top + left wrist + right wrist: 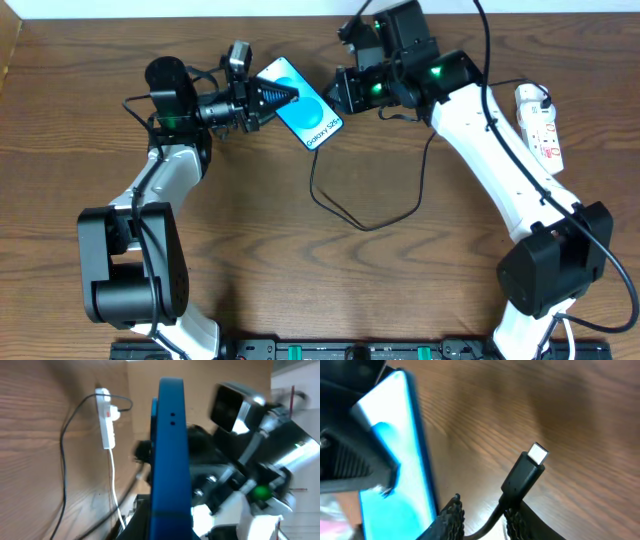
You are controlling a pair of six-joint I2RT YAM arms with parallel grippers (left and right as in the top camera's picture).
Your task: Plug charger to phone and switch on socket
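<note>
My left gripper [275,98] is shut on the phone [310,112], holding one long side; its light blue screen reads "Galaxy S25". In the left wrist view the phone [170,445] shows edge-on, a blue bar rising from my jaws [167,527]. My right gripper [342,95] is beside the phone's other long side. In the right wrist view the charger connector [530,467] sticks out past my fingers [485,507], held above the table, just right of the phone [395,465] and apart from it. The black cable [365,226] loops across the table towards the socket [540,125].
The white power strip lies at the right edge of the wooden table and also shows in the left wrist view [106,422], with its white cord [115,490] trailing off. The right arm [250,460] is close behind the phone.
</note>
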